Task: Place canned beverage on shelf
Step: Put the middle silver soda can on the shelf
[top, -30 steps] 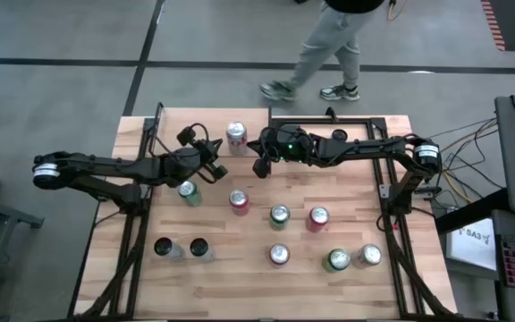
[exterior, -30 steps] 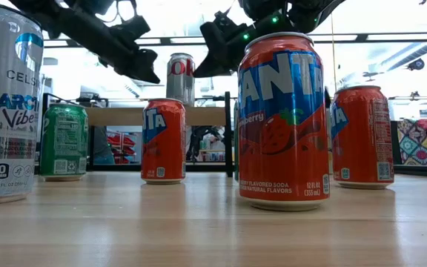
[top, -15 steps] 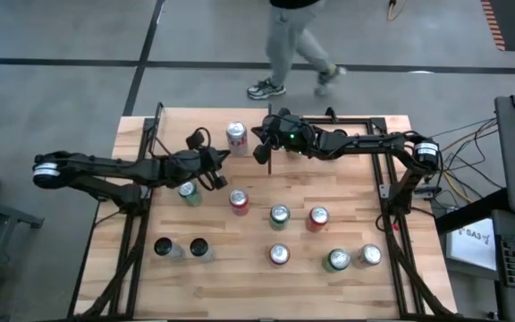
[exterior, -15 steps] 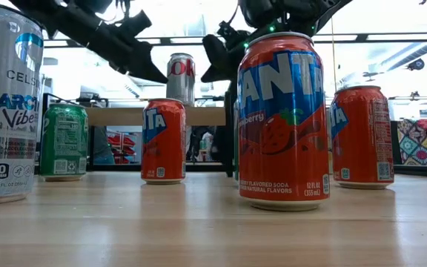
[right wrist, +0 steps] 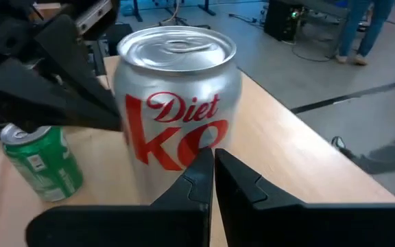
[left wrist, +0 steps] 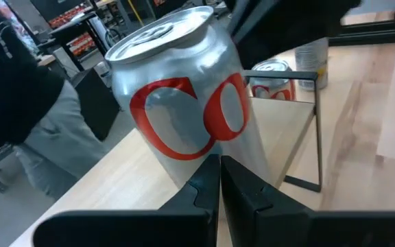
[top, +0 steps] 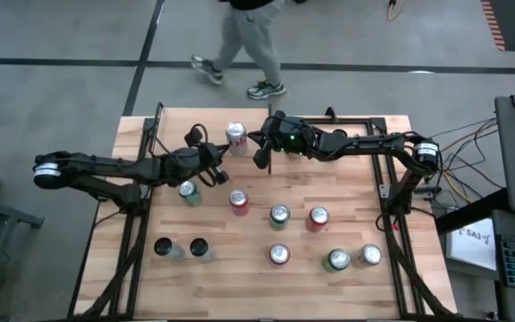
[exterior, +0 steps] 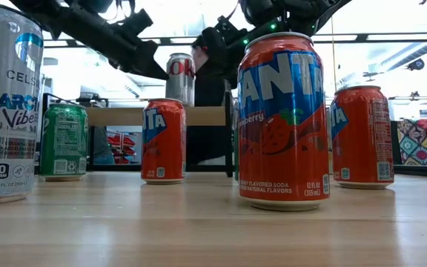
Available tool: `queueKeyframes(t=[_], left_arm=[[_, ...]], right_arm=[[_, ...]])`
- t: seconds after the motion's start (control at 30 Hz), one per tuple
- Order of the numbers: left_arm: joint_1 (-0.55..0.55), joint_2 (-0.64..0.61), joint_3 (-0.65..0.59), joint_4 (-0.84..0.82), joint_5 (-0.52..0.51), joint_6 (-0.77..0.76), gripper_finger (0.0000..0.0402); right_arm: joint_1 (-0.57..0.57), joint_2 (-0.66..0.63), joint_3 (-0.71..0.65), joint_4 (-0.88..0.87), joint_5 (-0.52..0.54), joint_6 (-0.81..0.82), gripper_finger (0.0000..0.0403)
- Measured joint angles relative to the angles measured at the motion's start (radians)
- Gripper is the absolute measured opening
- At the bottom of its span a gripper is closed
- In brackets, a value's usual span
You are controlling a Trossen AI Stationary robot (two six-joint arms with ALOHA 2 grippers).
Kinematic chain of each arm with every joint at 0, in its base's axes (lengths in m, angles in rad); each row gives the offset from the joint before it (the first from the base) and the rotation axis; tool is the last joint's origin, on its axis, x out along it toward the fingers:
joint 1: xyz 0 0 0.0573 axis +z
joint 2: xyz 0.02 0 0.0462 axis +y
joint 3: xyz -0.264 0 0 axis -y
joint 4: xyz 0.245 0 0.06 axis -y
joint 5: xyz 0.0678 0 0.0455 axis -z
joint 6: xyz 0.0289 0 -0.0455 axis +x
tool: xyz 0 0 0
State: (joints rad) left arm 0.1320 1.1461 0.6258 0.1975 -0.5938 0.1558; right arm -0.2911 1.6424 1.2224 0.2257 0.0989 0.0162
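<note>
Wood-plank bench (top: 329, 286) w/ scattered cans, grey floor beyond, a person (top: 244, 40) walking past. Silver Diet Coke can (top: 236, 136) stands on shelf (exterior: 147, 116), btwn left claw (top: 220, 157) & right claw (top: 259, 152), both pinched closed, holding nothing.

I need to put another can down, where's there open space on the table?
Bare wood lies below the right arm, inside the black frame, and along the near edge below the two dark-topped cans. It is crowded mid-table around the red can and at the Diet Coke can, where both shut grippers meet.
</note>
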Motion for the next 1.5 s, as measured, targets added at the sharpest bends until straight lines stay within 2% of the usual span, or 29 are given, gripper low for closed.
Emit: queueKeyframes(t=[0.13, 0.33, 0.53, 0.67, 0.93, 1.13, 1.23, 1.33, 1.5], left_arm=[[0.004, 0.0, 0.0, 0.002, -0.003, 0.0, 0.0], [0.004, 0.0, 0.0, 0.001, -0.076, -0.01, 0.0], [0.002, -0.006, 0.0, -0.043, -0.078, -0.037, 0.0], [-0.013, -0.023, 0.0, -0.09, -0.077, -0.059, 0.0], [-0.033, -0.05, 0.0, -0.165, 0.149, -0.039, 0.0], [-0.033, -0.062, 0.0, -0.163, 0.178, 0.073, 0.0], [-0.031, -0.074, 0.0, -0.162, 0.255, 0.106, 0.0], [-0.031, -0.075, 0.0, -0.162, 0.262, 0.092, 0.0], [-0.029, -0.074, 0.0, -0.134, 0.17, 0.089, 0.0]], right_arm=[[0.008, 0.0, 0.0, 0.0, 0.001, -0.001, 0.0009], [0.033, 0.0, 0.0, 0.0, -0.006, -0.001, 0.0009], [0.051, 0.0, 0.0, -0.004, -0.003, -0.009, 0.0009], [0.054, 0.0, 0.0, -0.018, 0.034, -0.005, 0.0009], [0.045, 0.0, 0.0, -0.134, 0.146, 0.001, 0.0009], [0.035, -0.004, 0.004, -0.131, 0.129, -0.1, 0.0009], [0.004, -0.004, 0.006, -0.118, 0.119, -0.187, 0.0009], [-0.032, -0.004, 0.005, -0.095, 0.086, -0.242, 0.0009], [-0.061, -0.004, 0.005, -0.105, 0.005, -0.21, 0.0009]])
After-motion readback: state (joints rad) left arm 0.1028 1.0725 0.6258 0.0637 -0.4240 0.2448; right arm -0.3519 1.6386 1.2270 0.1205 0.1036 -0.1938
